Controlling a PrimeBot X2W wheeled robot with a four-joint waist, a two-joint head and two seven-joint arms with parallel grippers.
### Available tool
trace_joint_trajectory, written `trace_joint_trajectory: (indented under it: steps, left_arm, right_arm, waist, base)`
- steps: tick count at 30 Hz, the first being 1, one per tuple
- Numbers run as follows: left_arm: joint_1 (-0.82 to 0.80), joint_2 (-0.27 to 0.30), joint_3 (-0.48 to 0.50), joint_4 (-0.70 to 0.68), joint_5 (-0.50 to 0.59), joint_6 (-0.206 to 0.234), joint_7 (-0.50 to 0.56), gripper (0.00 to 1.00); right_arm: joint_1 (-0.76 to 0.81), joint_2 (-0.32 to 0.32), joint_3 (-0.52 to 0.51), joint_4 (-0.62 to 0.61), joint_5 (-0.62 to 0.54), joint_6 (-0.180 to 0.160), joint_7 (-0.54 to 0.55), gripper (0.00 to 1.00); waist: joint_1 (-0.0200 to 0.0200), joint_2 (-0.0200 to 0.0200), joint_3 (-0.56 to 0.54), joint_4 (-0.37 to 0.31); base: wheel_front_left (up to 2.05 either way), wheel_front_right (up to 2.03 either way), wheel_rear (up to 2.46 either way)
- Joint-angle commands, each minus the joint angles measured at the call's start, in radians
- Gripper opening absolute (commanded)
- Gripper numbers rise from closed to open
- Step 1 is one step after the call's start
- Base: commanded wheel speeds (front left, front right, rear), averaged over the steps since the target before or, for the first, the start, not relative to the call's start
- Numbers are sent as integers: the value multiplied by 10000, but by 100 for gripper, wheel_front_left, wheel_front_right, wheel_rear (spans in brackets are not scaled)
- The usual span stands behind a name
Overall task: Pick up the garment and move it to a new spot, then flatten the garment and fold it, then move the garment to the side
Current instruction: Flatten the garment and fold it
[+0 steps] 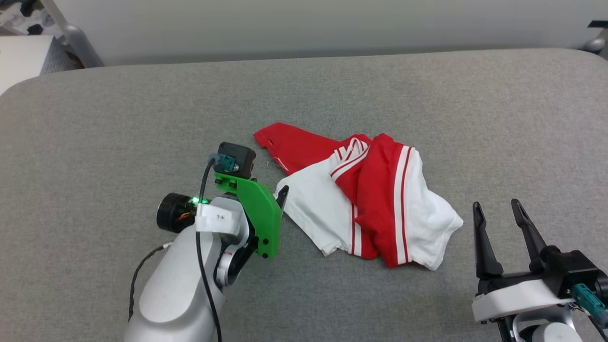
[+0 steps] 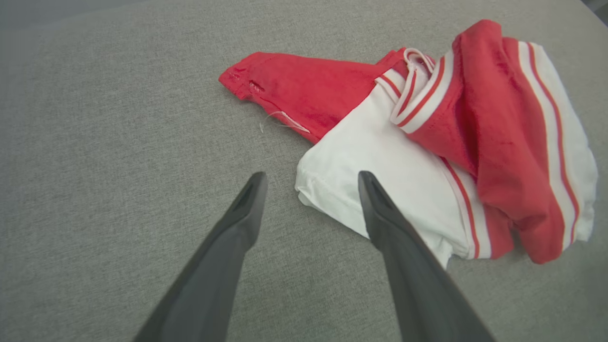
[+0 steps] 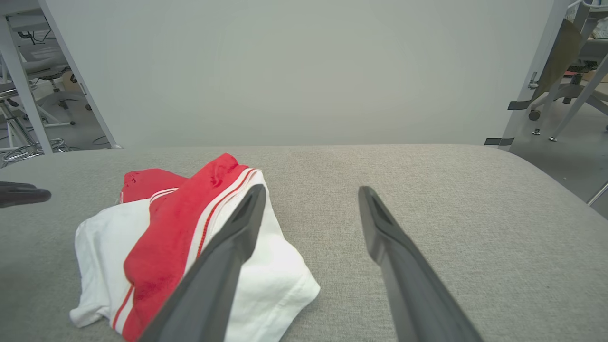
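the garment point(image 1: 361, 199) lies crumpled near the middle of the grey fabric worktop point(image 1: 142, 118), red body bunched between two white sleeves. the left hand point(image 2: 312, 176) sits at its left edge, fingers spread wide and holding nothing, with the near white sleeve's corner between them; whether they touch the cloth i cannot tell. the right hand point(image 1: 496, 204) stands apart to the garment's right, nearer the robot, also wide and holding nothing. a pale wall point(image 3: 304, 71) rises behind the worktop, with chair legs point(image 3: 570, 99) beyond. in the head view the heap's long axis runs diagonally, a red corner pointing far-left, a white sleeve near-right
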Motion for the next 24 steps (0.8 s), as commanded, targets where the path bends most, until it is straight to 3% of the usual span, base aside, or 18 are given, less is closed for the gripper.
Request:
trace_joint_trajectory:
  steps: [1,7,18,19,20,21,24]
  left_arm:
    - [-317,73,-79,145,128,114,247,100]
    - [-788,142,-115,951,255,290,529,100]
    - [-1278,253,-226,2491,452,353,77,100]
    - [-1272,247,-272,2647,422,286,148,88]
    - [-1267,251,-310,2755,411,241,193,16]
    - [-1236,259,-359,2873,392,175,240,0]
    - [-1112,255,-373,3053,285,80,144,0]
  right_arm:
    - [-188,-20,48,-25,-57,-9,-59,100]
    - [-357,-20,128,-42,-24,-9,-59,100]
    - [-542,-20,217,-27,71,-9,-59,100]
    - [-548,-20,213,-23,80,-9,-59,100]
    - [-551,-20,203,-19,86,-9,-59,100]
    - [-549,-20,183,-13,90,-9,-59,100]
    - [-529,-20,96,44,87,-9,-59,100]
  waist:
    - [0,-1,431,-370]
    - [0,-1,828,-656]
    - [0,-1,1242,-884]
    - [0,-1,1256,-886]
    - [0,-1,1262,-881]
    - [0,-1,1256,-865]
    - [0,-1,1157,-769]
  base:
    - [0,0,0]
    - [0,0,0]
    - [0,0,0]
    - [0,0,0]
    - [0,0,0]
    - [0,0,0]
    - [0,0,0]
